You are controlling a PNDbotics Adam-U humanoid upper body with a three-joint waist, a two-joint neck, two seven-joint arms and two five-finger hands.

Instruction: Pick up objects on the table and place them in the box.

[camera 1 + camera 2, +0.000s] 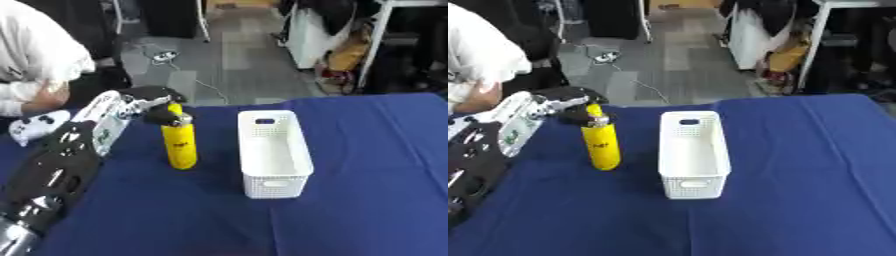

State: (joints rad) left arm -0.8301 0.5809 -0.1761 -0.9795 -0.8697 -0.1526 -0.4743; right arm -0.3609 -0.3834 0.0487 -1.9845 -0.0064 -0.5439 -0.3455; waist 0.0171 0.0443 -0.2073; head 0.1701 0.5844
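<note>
Left hand [163, 106] open at top of upright yellow bottle [181, 145], white box [274, 152] beside it

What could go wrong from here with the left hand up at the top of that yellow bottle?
1. The left hand is open at the top of the tall yellow bottle, which stands upright on the blue tablecloth; if held so high, it may swing or tip when lifted.
2. The white perforated plastic box is narrow and stands close beside the bottle, so the bottle might clip its rim on the way in.
</note>
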